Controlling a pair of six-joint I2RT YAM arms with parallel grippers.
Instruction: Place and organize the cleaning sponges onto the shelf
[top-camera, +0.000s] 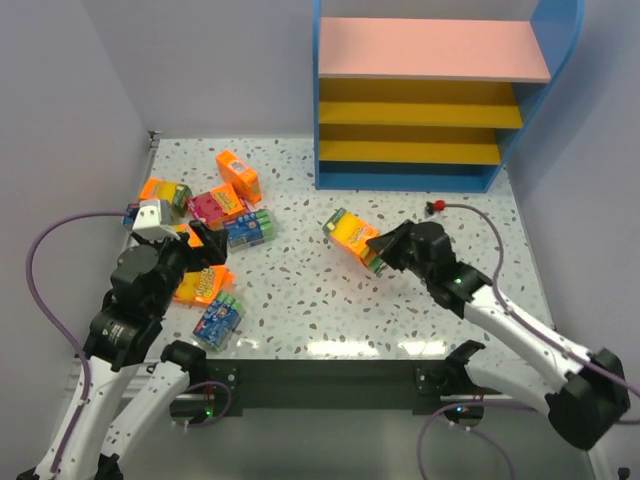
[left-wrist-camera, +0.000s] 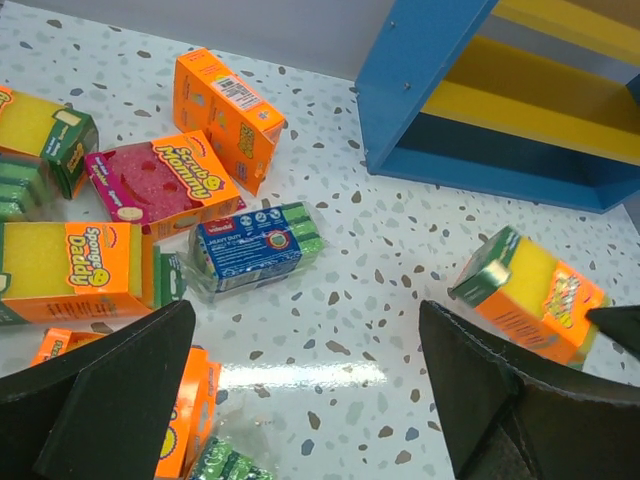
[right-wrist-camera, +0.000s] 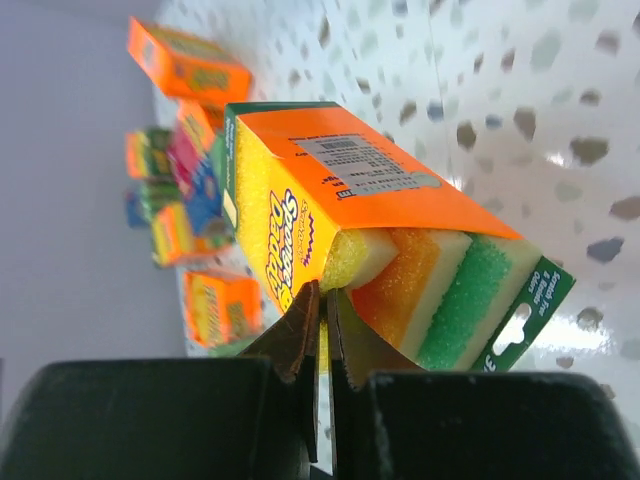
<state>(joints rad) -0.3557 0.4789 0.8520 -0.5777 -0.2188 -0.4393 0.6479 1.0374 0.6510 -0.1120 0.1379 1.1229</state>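
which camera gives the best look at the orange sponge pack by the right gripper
Right wrist: the orange sponge pack fills the frame, barcode and sponge layers clear. Top external shows it small; left wrist shows it whole near the right edge.

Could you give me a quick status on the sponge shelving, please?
Left gripper: jaws open, empty. Right gripper: jaws shut at orange pack, grip unclear. Shelf holds no packs; nothing blocks it.

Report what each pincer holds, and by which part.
The left pincer is open, holding nothing. The right pincer appears to pinch the orange sponge pack by its cardboard sleeve's edge.
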